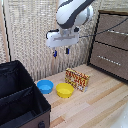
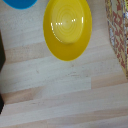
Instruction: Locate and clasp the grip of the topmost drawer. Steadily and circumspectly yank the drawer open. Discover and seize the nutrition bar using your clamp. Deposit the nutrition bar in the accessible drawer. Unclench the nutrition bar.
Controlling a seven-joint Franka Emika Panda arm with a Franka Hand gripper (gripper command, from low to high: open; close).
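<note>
I find the clamp hanging high in the upper centre of the exterior frame, its two blue-tipped fingers spread apart and holding nothing. The topmost drawer sits at the upper right of that frame, front flush with the dresser as far as I can judge, so I take the step in hand to be reaching its handle. To do that well I would swing the head toward the frame's right, turn the fingers so they straddle the bar across its length, close on the middle of the bar, then pull straight out along the drawer's travel, slowly, so the grip does not slip off. The nutrition bar rests at centre right of the exterior frame, apparently propped at a tilt on the wooden table, just beside the yellow bowl, with a blue bowl further left. The wrist frame shows only the table from above: yellow bowl at upper centre, packet edge at right; it shows neither dresser nor fingers.
</note>
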